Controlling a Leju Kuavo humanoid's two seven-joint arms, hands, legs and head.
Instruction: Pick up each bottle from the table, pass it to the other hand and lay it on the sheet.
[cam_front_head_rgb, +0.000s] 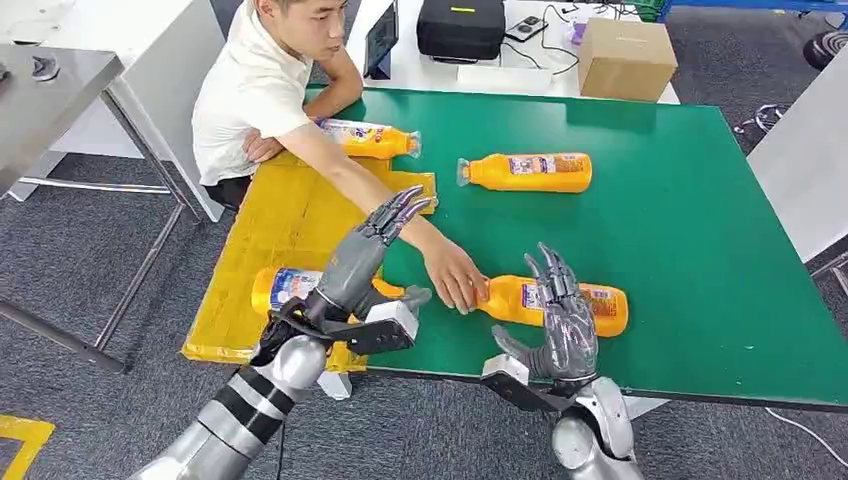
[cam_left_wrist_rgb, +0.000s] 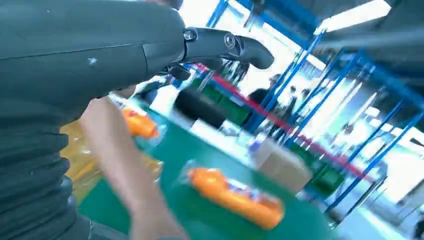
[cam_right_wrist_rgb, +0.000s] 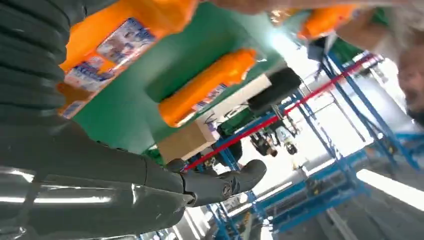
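green table (cam_front_head_rgb: 700, 250), yellow sheet (cam_front_head_rgb: 270, 240), perhaps warehouse shelving (cam_left_wrist_rgb: 360, 150)

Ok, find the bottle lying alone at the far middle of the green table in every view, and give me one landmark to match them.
Head view: the far bottle lies on its side on the green table, cap toward the person.
Left wrist view: the far bottle is blurred, low in the picture, past the person's arm.
Right wrist view: the far bottle sits mid-picture on the green.
Shared landmark: the cardboard box beyond it.

A person (cam_front_head_rgb: 262, 95) (seated) reaches for a bottle.
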